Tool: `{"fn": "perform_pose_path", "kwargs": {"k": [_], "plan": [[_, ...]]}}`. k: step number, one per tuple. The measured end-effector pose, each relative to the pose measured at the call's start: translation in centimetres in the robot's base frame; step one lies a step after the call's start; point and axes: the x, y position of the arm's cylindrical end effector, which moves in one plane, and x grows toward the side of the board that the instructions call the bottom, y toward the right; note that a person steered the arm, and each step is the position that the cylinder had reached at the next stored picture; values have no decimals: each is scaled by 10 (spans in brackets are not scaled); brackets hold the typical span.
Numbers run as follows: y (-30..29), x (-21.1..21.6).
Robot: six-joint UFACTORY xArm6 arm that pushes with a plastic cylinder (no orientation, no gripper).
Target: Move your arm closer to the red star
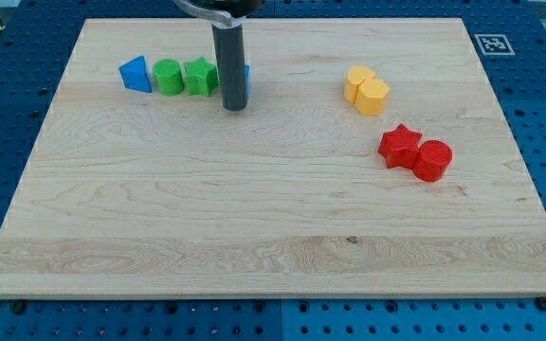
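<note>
The red star (pixel 400 146) lies on the wooden board at the view's right, touching a red cylinder (pixel 433 160) on its right side. My tip (pixel 235 106) rests on the board at the upper middle, well to the left of the red star and above it in the view. The rod stands just right of a green star (pixel 200 77) and hides most of a blue block (pixel 246 78) behind it.
A blue triangle-like block (pixel 136 74) and a green cylinder (pixel 168 77) sit in a row with the green star at the upper left. Two yellow blocks (pixel 366 90) touch each other above the red star. The wooden board (pixel 254 237) sits on a blue pegboard.
</note>
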Motion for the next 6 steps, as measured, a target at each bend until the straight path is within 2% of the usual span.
{"fn": "perform_pose_path", "kwargs": {"k": [2,3,4,5,6], "plan": [[0,-1],[34,21],[97,51],[150,51],[178,52]]}}
